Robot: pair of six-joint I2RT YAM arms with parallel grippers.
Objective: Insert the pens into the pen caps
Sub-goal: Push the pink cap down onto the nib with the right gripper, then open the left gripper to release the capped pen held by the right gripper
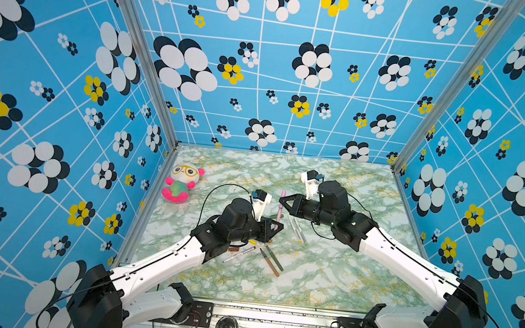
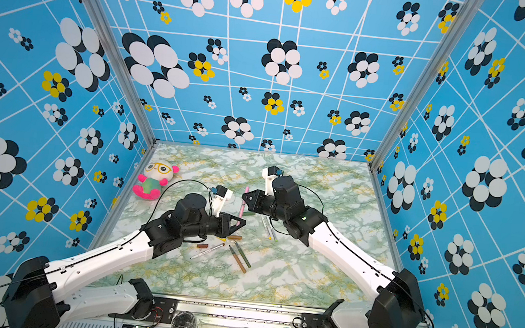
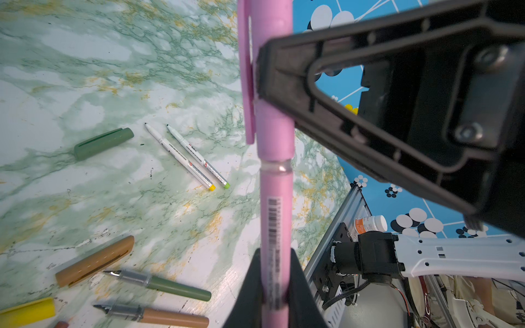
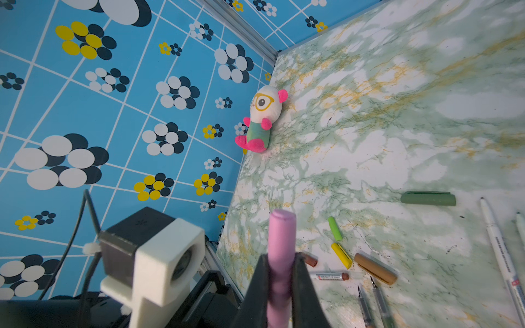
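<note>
Top views both show, nearest the front edge of the marbled table (image 1: 325, 278), a tan pen (image 1: 270, 262) and a dark-green pen (image 1: 274, 258). They lie uncapped, side by side, nibs toward 11 o'clock. At their 9 o'clock a white pen with a brown tip (image 1: 239, 254) lies slanted, and a brown cap (image 1: 232, 250) rests just beside it. A little farther in, a yellow cap (image 1: 252, 242) lies on the table with a tan cap (image 2: 234, 236) near it. The right wrist view adds a light-green cap (image 4: 335, 228) close to the yellow one.

Near the table's middle the left gripper (image 1: 276, 227) reaches in from 8 o'clock. Its claw is closed tight on the barrel of the pink pen (image 3: 277, 213), which is held above the table and points toward 12 o'clock. At the claw's 3 o'clock two white pens lie on the table, parallel and nearly touching: a yellow-tipped pen (image 3: 179, 156) and a light-green-tipped pen (image 3: 197, 155).

Farther along the pink pen, the right gripper (image 1: 282, 202) comes in from 3 o'clock. Its claw is clamped on the pink cap (image 4: 282, 235), which sits over the pen's far end. A dark-green cap (image 3: 103, 142) lies on the table close to this spot.

Farthest back, at 10 o'clock near the left wall, sits a plush toy (image 1: 181, 183).
</note>
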